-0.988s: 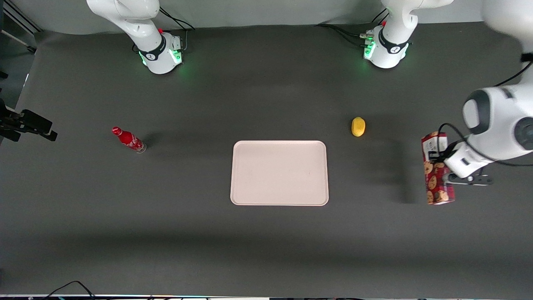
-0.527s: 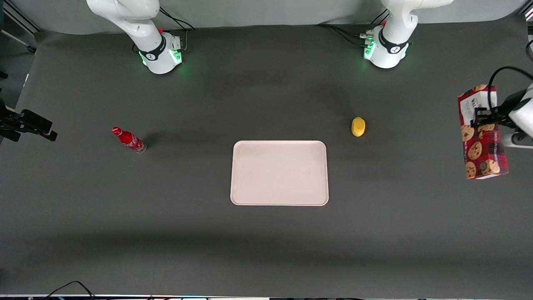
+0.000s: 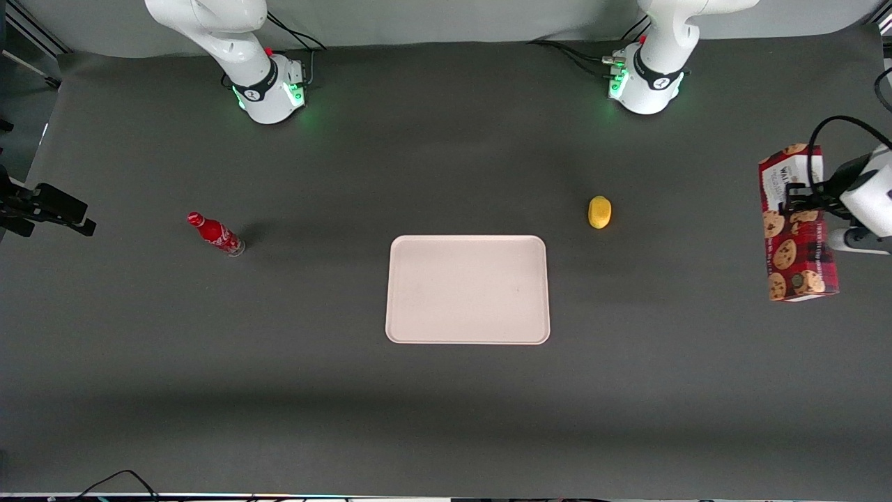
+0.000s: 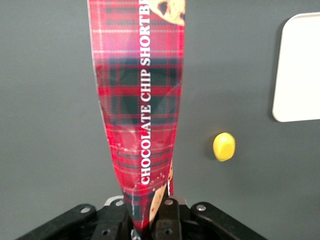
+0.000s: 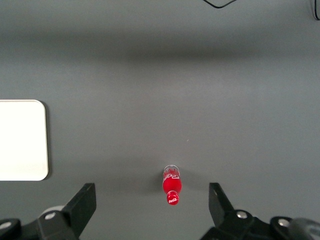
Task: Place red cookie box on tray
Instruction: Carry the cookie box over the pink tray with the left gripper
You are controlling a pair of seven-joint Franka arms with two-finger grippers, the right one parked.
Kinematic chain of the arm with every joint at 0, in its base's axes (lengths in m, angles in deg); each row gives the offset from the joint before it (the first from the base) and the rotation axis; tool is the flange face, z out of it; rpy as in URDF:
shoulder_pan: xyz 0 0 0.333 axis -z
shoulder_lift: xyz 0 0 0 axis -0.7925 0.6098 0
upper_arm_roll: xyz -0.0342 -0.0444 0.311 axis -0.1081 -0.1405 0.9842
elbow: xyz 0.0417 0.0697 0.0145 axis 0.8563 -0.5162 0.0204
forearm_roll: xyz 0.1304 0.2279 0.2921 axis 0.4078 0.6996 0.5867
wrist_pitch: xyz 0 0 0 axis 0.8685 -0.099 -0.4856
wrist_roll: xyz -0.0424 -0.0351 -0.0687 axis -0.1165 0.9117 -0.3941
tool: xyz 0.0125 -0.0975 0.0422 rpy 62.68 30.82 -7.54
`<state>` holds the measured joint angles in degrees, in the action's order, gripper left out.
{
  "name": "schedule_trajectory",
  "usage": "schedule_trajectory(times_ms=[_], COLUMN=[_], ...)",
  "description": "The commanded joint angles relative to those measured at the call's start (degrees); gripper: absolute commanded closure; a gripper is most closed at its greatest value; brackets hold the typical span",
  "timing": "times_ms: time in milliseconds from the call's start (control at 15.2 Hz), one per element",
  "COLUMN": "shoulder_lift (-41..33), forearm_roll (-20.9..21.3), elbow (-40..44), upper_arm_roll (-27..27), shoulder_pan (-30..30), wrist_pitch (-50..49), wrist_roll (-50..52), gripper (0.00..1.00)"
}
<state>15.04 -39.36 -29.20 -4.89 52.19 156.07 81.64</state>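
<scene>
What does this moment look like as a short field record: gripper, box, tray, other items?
gripper: gripper shut on the cookie box, up above the table at the working arm's end
cookie box: cookie box held in the air, not over the tray
tray: tray flat on the table, nothing on it
other items: yellow object near the tray; red bottle toward the parked arm's end

My table layout, with the box aloft at the working arm's end.
I see the gripper [image 3: 801,199] holding the red cookie box [image 3: 796,230] above the table, well apart from the tray [image 3: 467,289] at centre; a lemon [image 3: 599,212] lies between them.
</scene>
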Motion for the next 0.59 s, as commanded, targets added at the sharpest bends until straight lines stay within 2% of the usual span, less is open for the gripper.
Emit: schedule_trajectory(times_ms=[0,132,527], shoulder_lift=[0.1,0.1,0.5], forearm_roll=[-0.4,-0.4,0.3], elbow=[1.2,0.0,-9.3], upper_arm_roll=[-7.1,-12.0,-26.2], shoulder_pan=[0.5,0.6,2.1], wrist_pitch=[0.7,2.5,17.7], wrist_roll=[11.3,17.4,37.4], gripper=[1.00,1.00,1.00])
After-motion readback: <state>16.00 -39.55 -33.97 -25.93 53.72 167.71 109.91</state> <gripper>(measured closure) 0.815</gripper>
